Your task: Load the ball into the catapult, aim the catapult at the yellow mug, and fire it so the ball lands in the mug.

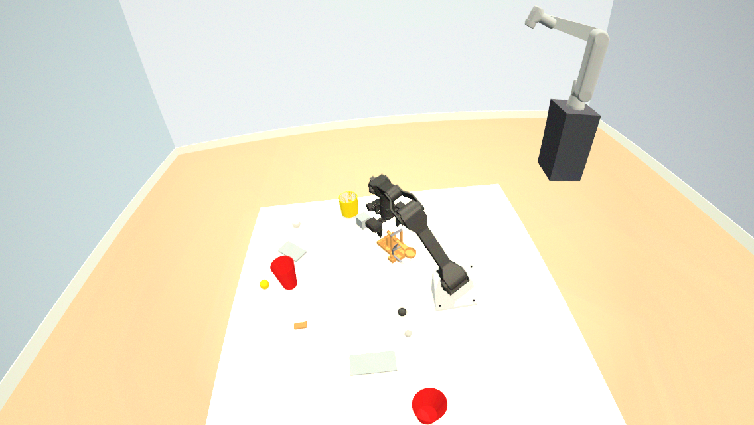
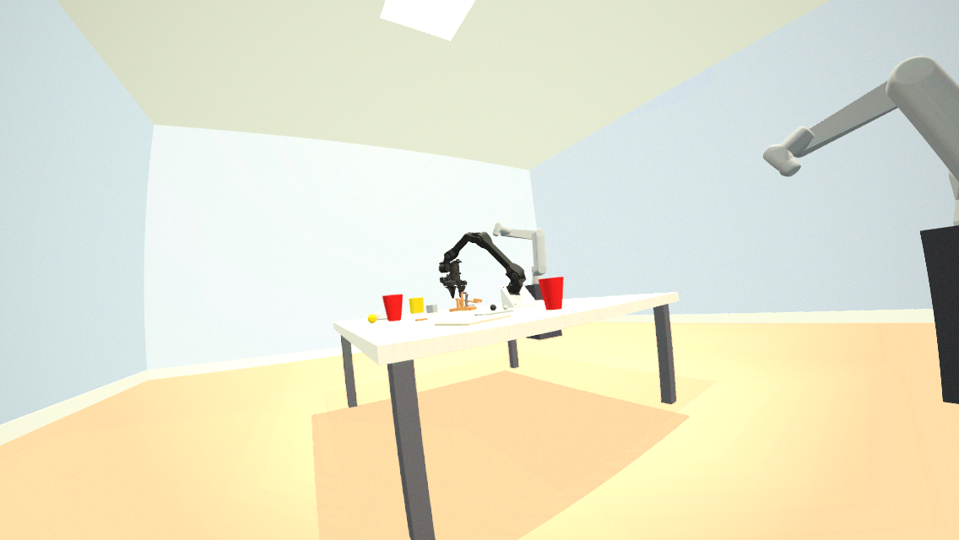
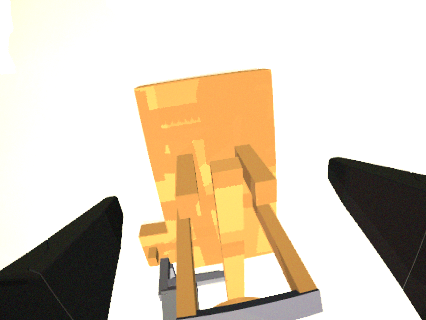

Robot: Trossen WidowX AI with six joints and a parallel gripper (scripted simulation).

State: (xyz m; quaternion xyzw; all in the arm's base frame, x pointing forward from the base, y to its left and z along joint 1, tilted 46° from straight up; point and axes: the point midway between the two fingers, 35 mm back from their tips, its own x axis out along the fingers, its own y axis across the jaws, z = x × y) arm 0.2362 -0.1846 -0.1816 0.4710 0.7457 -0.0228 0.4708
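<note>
The orange catapult (image 1: 394,244) (image 2: 460,305) (image 3: 213,120) stands mid-table, with its round cup (image 1: 408,254) at the end toward the arm's base. I see no ball in the cup. My gripper (image 1: 376,224) (image 2: 458,293) (image 3: 226,187) is open and empty. It hangs just above the catapult, with a finger on each side in the wrist view. The yellow mug (image 1: 348,204) (image 2: 415,305) stands upright beyond the catapult. A black ball (image 1: 401,311) (image 2: 493,307) lies near the arm's base. A yellow ball (image 1: 264,283) (image 2: 371,318) lies beside a red cup.
A grey cube (image 1: 362,221) sits between the mug and the catapult. Two red cups (image 1: 285,271) (image 1: 429,404) stand on the table. Two white balls (image 1: 296,224) (image 1: 407,333), two pale flat plates (image 1: 293,251) (image 1: 373,362) and a small orange block (image 1: 301,325) lie about.
</note>
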